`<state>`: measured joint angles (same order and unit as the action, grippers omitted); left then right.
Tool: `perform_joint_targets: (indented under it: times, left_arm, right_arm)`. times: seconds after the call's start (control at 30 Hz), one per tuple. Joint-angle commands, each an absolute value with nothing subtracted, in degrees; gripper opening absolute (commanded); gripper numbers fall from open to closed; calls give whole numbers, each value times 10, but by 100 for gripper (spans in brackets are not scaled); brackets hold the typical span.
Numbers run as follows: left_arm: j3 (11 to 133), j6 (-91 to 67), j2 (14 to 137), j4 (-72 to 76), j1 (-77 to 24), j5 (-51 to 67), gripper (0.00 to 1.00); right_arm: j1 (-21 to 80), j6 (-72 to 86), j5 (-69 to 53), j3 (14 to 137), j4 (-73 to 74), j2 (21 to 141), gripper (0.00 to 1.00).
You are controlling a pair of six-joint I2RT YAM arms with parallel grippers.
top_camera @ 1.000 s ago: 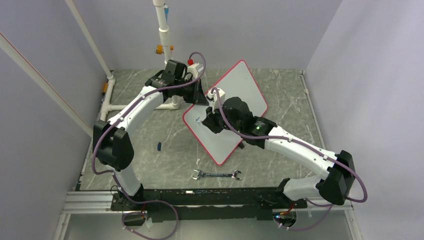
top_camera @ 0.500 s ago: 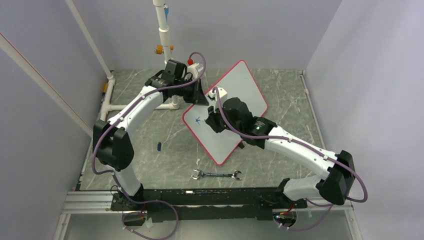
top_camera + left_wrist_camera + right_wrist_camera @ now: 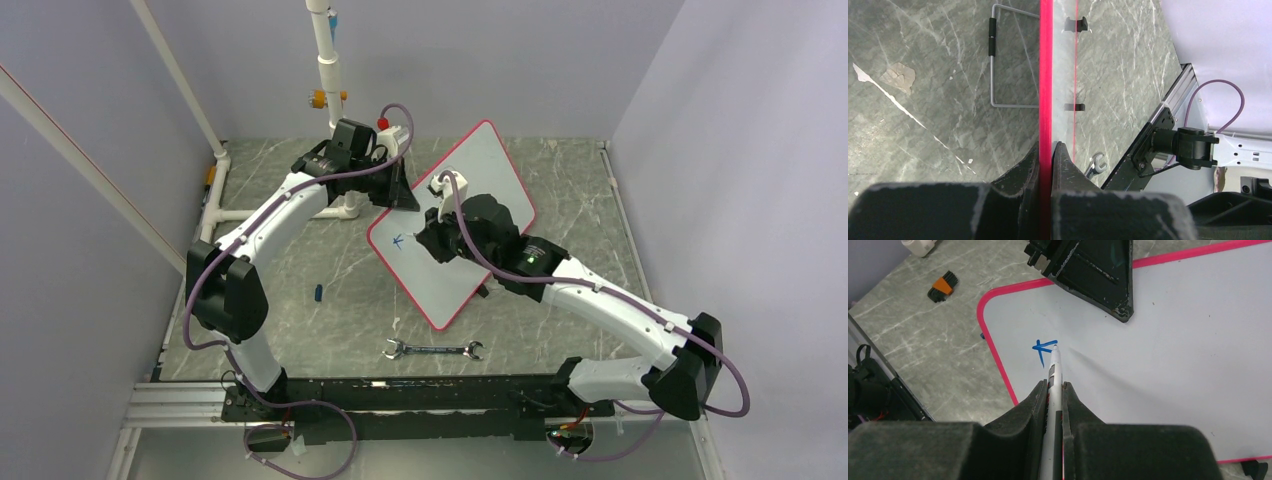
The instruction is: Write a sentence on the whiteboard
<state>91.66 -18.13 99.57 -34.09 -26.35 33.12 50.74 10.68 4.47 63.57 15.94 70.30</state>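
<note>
right gripper [image 3: 1054,385] pinches the slim white marker [image 3: 1053,371], tip just right of the blue stroke [image 3: 1042,347]; the red-rimmed whiteboard [image 3: 1173,350], rim clamped by the left gripper [image 3: 1047,147], stretches rightward.

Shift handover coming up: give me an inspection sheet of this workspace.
Surface: grey marbled table.
Job's things: whiteboard, one blue mark near its corner.
Clutter: wrench; small dark item; orange-black tool.
Grippers: left gripper shut on whiteboard rim; right gripper shut on marker, tip at the mark.
Cables: purple cables along both arms.
Surroundings: lilac walls; white pipe.
</note>
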Motion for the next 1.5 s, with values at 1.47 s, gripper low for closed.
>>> perform_joint_targets:
  times: [1.47]
  left_arm:
    - [930,-104,983,-345,-282,239,0]
  right_arm:
    - [469,118,-34,653,114,752,0]
